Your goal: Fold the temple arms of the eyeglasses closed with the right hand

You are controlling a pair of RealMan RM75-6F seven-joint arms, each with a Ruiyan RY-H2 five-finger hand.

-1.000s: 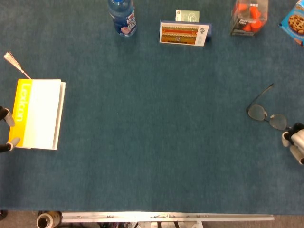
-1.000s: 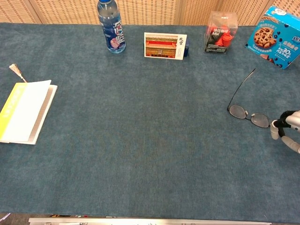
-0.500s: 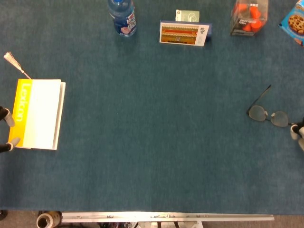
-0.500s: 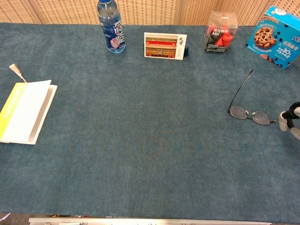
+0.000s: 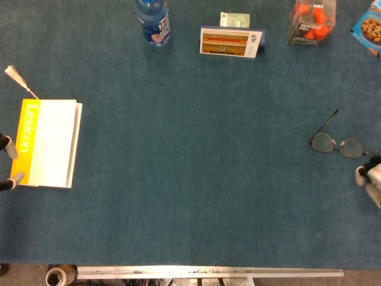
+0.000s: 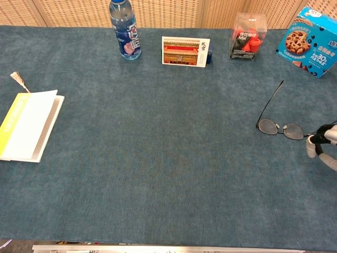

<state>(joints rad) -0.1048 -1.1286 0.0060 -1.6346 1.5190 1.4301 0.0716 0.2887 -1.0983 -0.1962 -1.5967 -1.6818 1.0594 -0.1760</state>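
Lying at the right edge of the frame on the blue desk, the eyeglasses are showing one temple still splayed toward upper right. Just beside them, the right robot hand is down near the desktop; sweeping that temple inward gently seems wisest.

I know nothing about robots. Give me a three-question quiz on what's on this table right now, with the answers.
1. True or false: one arm of the eyeglasses sticks out toward the back of the table.
2. Which hand is nearest the eyeglasses? A) left hand B) right hand
3. Fill in: the yellow-edged ____ lies at the table's left side.

Key
1. True.
2. B. The right hand is beside their right end; the left hand is by the book.
3. Book.
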